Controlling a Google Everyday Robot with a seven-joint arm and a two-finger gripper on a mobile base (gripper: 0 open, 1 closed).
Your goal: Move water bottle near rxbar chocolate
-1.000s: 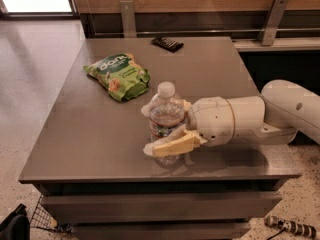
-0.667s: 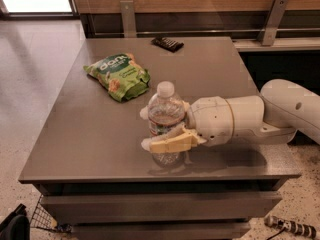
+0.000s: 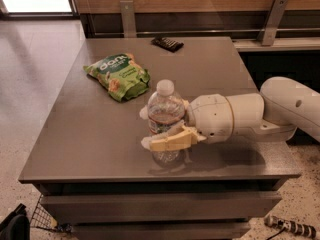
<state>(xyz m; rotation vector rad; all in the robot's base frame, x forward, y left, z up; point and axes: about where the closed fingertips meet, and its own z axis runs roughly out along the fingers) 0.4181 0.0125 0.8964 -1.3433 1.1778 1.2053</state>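
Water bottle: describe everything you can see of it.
The water bottle is clear ribbed plastic with a white cap and a label band around its middle. It stands upright near the front edge of the grey table. The gripper, reaching in from the right, has its jaws closed on the bottle's lower half, one in front, one behind. Whether its base rests on the tabletop or is just lifted cannot be told. A green snack bag lies behind it, not touching.

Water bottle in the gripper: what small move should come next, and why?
Probably carry the water bottle toward the far edge: the gripper is closed around it near the front of the table, while the rxbar chocolate lies at the back, with the green bag left of that path.
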